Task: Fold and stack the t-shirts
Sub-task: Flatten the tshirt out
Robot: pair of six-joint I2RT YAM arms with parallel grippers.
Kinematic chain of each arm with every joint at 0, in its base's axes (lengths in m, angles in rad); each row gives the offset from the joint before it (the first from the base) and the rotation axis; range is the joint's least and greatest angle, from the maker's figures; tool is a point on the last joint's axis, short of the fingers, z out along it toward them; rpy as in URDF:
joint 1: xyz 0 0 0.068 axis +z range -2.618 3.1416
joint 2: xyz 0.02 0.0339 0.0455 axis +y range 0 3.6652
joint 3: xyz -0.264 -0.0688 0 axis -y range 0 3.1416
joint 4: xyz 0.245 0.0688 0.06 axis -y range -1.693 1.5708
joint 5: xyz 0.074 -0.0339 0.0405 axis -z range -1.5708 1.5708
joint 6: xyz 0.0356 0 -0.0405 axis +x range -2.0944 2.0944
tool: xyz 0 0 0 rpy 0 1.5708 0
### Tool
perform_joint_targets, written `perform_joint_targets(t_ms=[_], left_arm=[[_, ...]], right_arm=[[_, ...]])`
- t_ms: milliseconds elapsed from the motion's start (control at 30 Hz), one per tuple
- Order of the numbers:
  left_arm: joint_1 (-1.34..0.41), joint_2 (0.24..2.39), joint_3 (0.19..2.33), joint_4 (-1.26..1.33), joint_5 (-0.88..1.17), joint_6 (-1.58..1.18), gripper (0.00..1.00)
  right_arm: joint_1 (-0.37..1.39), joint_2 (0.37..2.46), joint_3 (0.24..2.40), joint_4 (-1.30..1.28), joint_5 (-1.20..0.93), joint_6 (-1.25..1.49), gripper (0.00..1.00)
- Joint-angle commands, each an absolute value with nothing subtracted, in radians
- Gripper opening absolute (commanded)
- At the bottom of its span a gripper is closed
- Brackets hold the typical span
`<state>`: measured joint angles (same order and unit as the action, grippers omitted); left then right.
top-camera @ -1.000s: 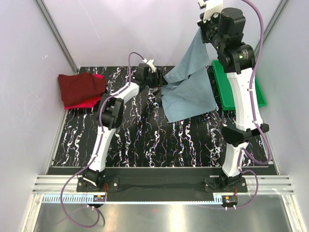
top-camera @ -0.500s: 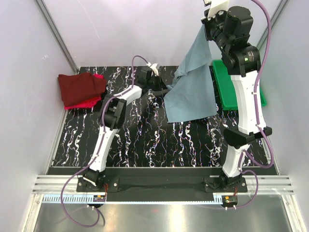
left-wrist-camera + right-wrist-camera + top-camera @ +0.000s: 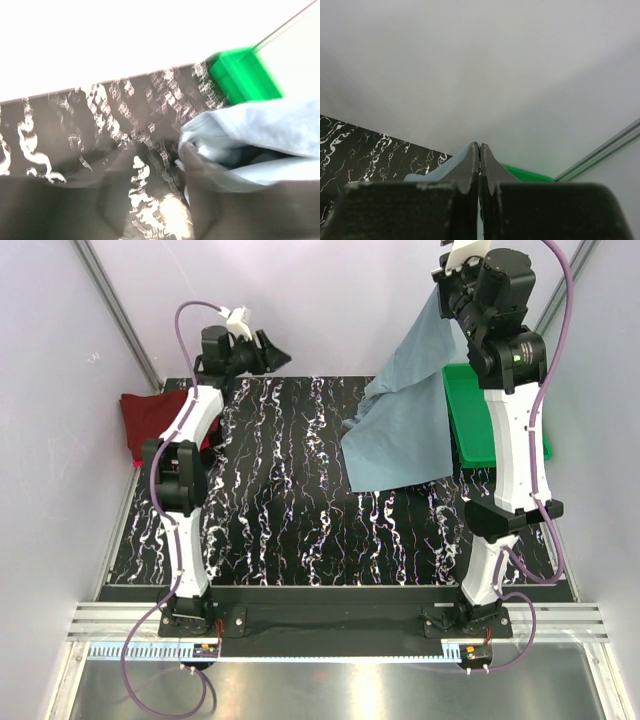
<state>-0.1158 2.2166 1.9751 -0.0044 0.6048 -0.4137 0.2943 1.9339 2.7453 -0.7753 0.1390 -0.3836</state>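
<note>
Top external view. Saw the grey-blue t-shirt (image 3: 400, 430) hanging from the right hand (image 3: 447, 280), high over the far right part of the counter (image 3: 300, 510), with its lower part spread down just beside the green tray (image 3: 470, 420). Found the right hand closed tight on the upper edge of this cloth. Noted the dark maroon t-shirt (image 3: 150, 420) folded at the far left corner, well apart. Saw the left hand (image 3: 270, 352) high up near the back wall, with fingers parted and holding nothing.
</note>
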Motion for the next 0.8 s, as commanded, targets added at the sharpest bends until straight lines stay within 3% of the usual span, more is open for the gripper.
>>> perform_joint_targets(t_ms=[0, 33, 133, 400, 767], left_arm=[[-0.182, 2.184, 1.942, 0.038, 0.744, -0.454, 0.61], [-0.198, 2.193, 1.936, 0.043, 0.758, -0.454, 0.66], [-0.256, 2.247, 1.939, 0.028, 0.823, -0.446, 0.66], [-0.345, 2.341, 1.945, -0.066, 0.804, -0.387, 0.52], [-0.362, 2.422, 1.986, -0.058, 0.755, -0.359, 0.55]], right_arm=[[0.296, 1.931, 2.793, -0.713, 0.141, -0.362, 0.00], [0.296, 1.933, 2.793, -0.719, 0.138, -0.354, 0.00], [0.296, 1.934, 2.786, -0.729, 0.124, -0.335, 0.00], [0.296, 1.924, 2.764, -0.742, 0.101, -0.315, 0.00], [0.296, 1.919, 2.750, -0.752, 0.094, -0.308, 0.00]])
